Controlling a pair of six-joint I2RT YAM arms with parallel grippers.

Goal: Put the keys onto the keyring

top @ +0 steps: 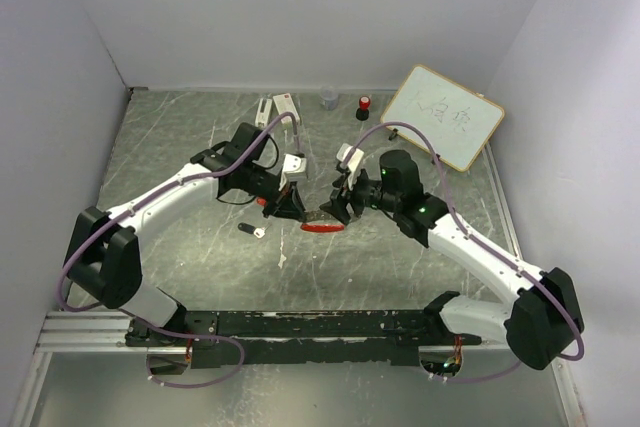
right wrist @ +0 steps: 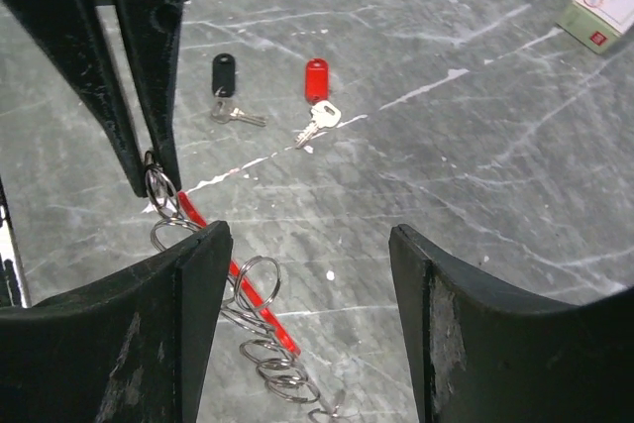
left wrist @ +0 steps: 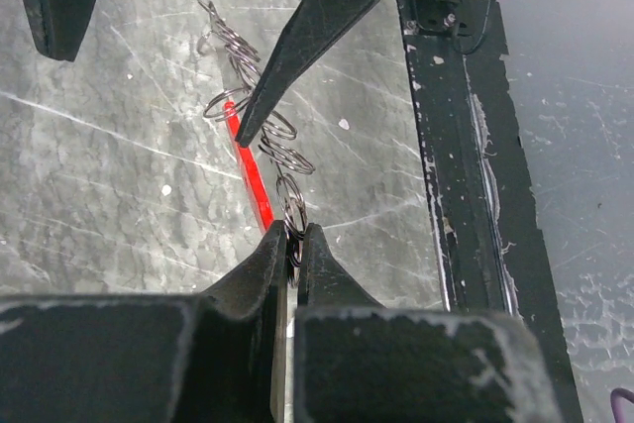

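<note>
L gripper (left wrist: pixel 292 235), bottom centre of its wrist view, is clenched on one loop of the thin silver multi-loop keyring with red oblong fob (left wrist: pixel 282 151). R gripper (right wrist: pixel 305 237) gapes over it. Risk: loop slips free if R finger nudges the chain. R wrist view, upper centre, shows what L wrist view misses: small black-tagged silver key (right wrist: pixel 224 81) and red-tagged silver key (right wrist: pixel 316 91), well apart from the ring.

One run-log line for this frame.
left gripper: shut on keyring | right gripper: open, at keyring | black-tag key, red-tag key: on table, unthreaded
</note>
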